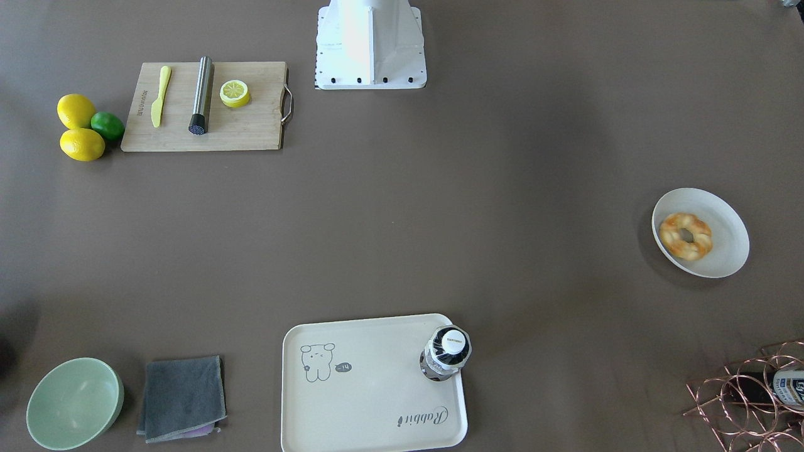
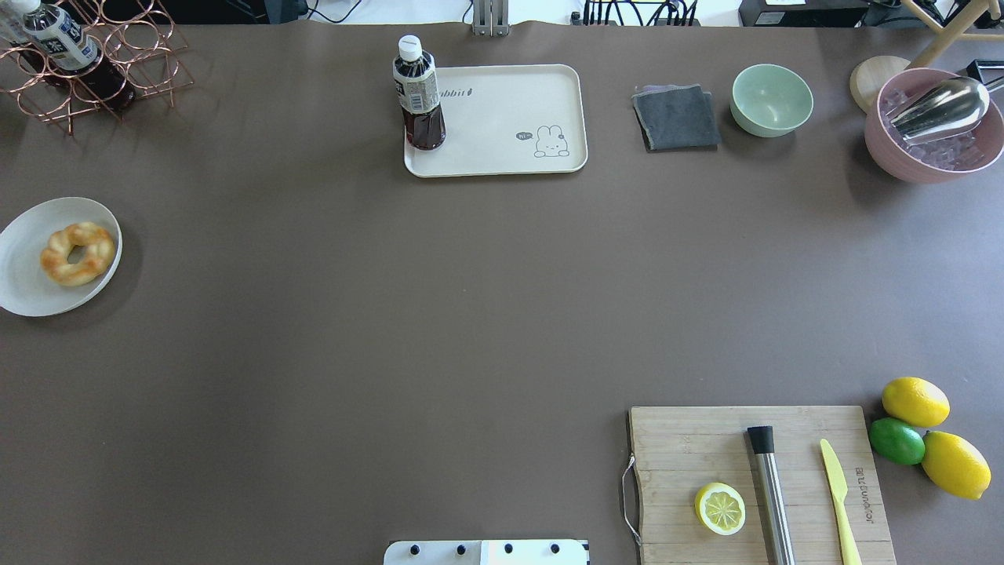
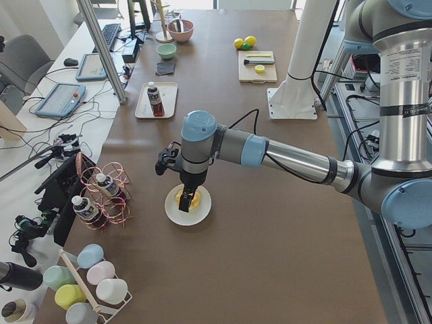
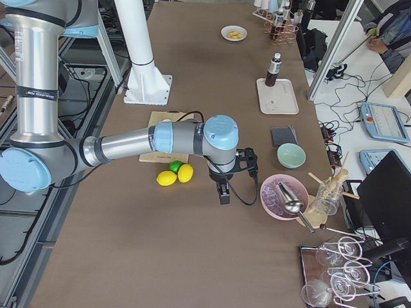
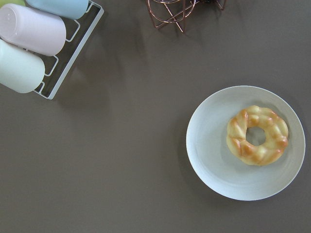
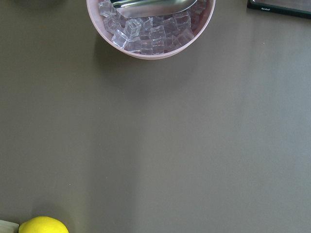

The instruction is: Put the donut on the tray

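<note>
The braided golden donut (image 1: 686,236) lies on a round white plate (image 1: 725,251) at the table's left end; it also shows in the overhead view (image 2: 78,253) and the left wrist view (image 5: 257,135). The cream tray (image 2: 502,118) with the rabbit drawing sits at the far middle edge, with a dark drink bottle (image 2: 418,94) standing on its left corner. My left gripper (image 3: 183,204) hangs just over the plate; I cannot tell if it is open. My right gripper (image 4: 223,196) hangs near the pink ice bowl (image 4: 282,196); I cannot tell its state.
A copper wire rack (image 2: 86,71) with bottles stands at the far left. A grey cloth (image 2: 676,118) and a green bowl (image 2: 772,100) lie right of the tray. A cutting board (image 2: 753,479) with a lemon half, muddler and knife, plus whole lemons and a lime (image 2: 896,440), lies near right.
</note>
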`<state>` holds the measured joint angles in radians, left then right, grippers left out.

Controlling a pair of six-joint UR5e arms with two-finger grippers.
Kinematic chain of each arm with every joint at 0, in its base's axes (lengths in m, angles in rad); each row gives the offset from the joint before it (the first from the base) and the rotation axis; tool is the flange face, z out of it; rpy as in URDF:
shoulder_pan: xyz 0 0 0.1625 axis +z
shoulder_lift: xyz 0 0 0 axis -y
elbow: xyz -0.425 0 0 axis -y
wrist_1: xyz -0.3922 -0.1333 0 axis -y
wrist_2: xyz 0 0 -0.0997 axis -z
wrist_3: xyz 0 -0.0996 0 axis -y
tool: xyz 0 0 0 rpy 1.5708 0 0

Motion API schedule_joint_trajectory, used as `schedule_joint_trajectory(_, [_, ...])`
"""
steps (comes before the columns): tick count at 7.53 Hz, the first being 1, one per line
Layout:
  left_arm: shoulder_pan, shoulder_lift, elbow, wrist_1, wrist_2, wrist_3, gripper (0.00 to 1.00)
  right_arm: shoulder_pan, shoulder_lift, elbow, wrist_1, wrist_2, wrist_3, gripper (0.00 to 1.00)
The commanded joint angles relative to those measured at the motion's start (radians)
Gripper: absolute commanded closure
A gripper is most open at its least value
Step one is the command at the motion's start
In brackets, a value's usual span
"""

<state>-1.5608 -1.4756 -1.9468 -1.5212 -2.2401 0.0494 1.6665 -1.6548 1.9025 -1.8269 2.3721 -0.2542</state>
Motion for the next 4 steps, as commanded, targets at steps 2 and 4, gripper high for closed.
schedule_joint_trajectory(2, [0.007,0.038,-0.023,-0.03,-0.001,0.0,0.02,0.038,-0.014,-0.02,0.001,-0.005,-0.003,0.0])
schedule_joint_trajectory(4, [0.004,0.047,-0.023,-0.028,0.01,-0.002,0.02,0.036,-0.029,-0.023,0.003,-0.002,-0.003,0.0])
